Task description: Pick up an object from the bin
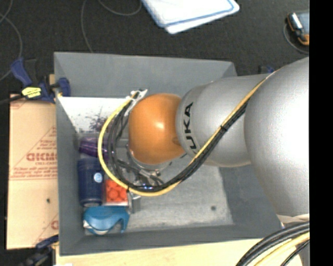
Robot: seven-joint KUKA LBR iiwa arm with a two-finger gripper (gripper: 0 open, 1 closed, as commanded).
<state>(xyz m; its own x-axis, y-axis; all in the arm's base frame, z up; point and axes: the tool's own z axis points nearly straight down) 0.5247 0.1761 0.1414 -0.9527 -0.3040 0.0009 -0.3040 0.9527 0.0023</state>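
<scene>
A small orange object (115, 193) lay at the lower left of the bin (187, 208), just beside the claw (136, 179), on its left. A dark blue cylinder (89, 182) lay just to the left of it, and a light blue thing (106, 219) lay below. Whether the claw was spread or pressed together could not be told.

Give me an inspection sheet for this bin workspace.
surface: grey metal bin, things gathered along its left wall.
job's things: dark blue bottle, orange item, light blue item, purple item, close together.
clutter: white sheet with purple marks, leaning in the back-left corner.
grippers: gripper low beside the orange item, beneath the orange wrist cover.
cables: yellow and black cables looped round the wrist.
surroundings: white blue-edged pad beyond the bin.
</scene>
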